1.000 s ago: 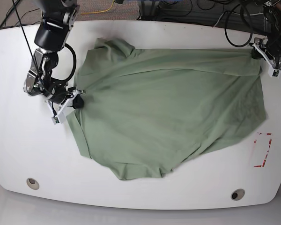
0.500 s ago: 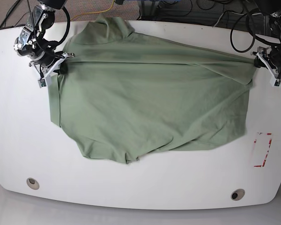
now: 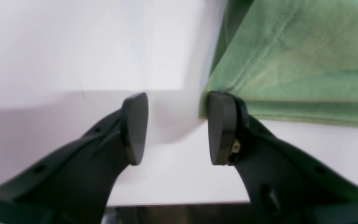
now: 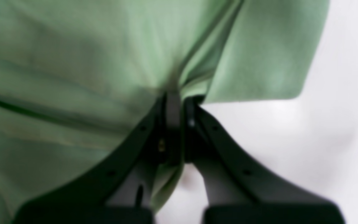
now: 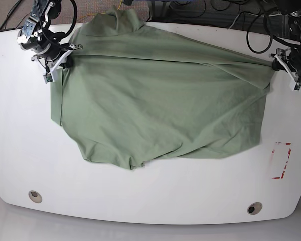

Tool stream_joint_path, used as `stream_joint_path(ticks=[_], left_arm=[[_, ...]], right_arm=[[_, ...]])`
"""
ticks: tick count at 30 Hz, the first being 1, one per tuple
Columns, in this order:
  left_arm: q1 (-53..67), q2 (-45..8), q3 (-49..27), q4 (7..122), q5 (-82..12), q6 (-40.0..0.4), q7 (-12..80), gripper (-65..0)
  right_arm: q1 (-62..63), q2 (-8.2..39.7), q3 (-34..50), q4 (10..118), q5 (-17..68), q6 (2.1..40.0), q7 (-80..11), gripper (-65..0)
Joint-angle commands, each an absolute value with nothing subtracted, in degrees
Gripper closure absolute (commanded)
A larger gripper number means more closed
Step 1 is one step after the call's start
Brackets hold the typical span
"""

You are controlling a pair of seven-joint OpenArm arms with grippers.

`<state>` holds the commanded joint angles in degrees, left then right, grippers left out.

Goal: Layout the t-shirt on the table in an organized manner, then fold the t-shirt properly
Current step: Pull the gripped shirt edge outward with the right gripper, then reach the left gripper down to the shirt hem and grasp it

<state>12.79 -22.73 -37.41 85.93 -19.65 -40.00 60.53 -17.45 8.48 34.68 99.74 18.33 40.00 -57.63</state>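
**A:** How is the right gripper [image 4: 179, 102] set?

**B:** Its two dark fingers [image 4: 172, 124] are pressed almost together, with a bunched fold of the soft, pale sage-green t-shirt [image 5: 160, 100] pinched between them. In the right wrist view the cloth fans out above the pinch, and a rounded flap hangs to one side over the white surface. In the base view that gripper sits at the shirt's far corner, on the picture's left.

**A:** And the left gripper [image 3: 176, 127]?

**B:** Spread wide. Its black pads [image 3: 134, 127] stand well apart with only bare white surface between them. A hemmed corner of the shirt touches the outer side of one pad, but nothing lies in the gap, so it has hold of nothing. In the base view it is just beside the shirt's far corner on the picture's right [image 5: 291, 65].

**A:** Where is the shirt itself?

**B:** Spread over the far half of the large glossy white table [image 5: 150, 201], stretched between the two grippers. Its collar end pokes past the table's far edge. Wrinkles run across it, and its near edge is uneven, sagging to a rounded point.

**A:** Anything else near the shirt?

**B:** A red tape rectangle [image 5: 281, 160] lies just beyond its near corner on the picture's right. Two round grey grommet holes [image 5: 35, 196] sit well apart from the shirt, along the table's near edge.
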Motion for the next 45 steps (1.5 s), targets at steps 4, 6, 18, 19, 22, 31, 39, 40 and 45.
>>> stream_joint_path(ticks=[4, 6, 18, 19, 22, 31, 39, 40, 45], left_arm=[[12.70, -22.73, -41.89, 90.51, -22.02, -40.00, 60.97, -28.9], [12.44, -22.73, -43.38, 93.23, -23.60, -40.00, 62.29, -29.2], [-3.56, -20.79, -48.40, 97.54, -30.99, -40.00, 73.01, -29.3], [-4.88, -19.82, -48.13, 97.36, -30.46, -40.00, 72.92, -29.3], [-9.19, -17.71, -46.90, 95.52, -28.35, -40.00, 72.48, -29.3], [-20.09, -15.08, -38.29, 81.10, -19.74, -34.95, 61.32, -29.3], [-26.51, -15.43, -31.69, 62.46, -18.86, -23.25, 49.98, -29.3], [-27.47, -15.78, -30.37, 59.47, -18.86, -22.29, 47.96, -29.3], [-30.90, -16.66, -25.80, 48.40, -18.95, -21.23, 41.89, -29.3]], right_arm=[[-17.27, 8.48, 34.77, 101.76, 18.33, 40.00, -57.63, -22.8], [-17.36, 8.48, 34.86, 102.90, 18.33, 40.00, -57.63, -29.8], [-17.10, 8.48, 34.68, 104.13, 18.33, 40.00, -57.71, -33.5], [-17.10, 8.48, 34.68, 104.13, 18.33, 40.00, -57.71, -33.5], [-17.10, 8.48, 34.68, 104.04, 18.33, 40.00, -57.71, -33.5], [-17.10, 8.48, 34.59, 104.04, 18.33, 40.00, -57.71, -33.5], [-17.10, 8.48, 34.59, 104.04, 18.33, 40.00, -57.71, -33.5], [-17.10, 8.48, 34.59, 104.04, 18.33, 40.00, -57.71, -33.5], [-17.01, 8.48, 34.59, 103.78, 20.00, 40.00, -57.71, -33.5]])
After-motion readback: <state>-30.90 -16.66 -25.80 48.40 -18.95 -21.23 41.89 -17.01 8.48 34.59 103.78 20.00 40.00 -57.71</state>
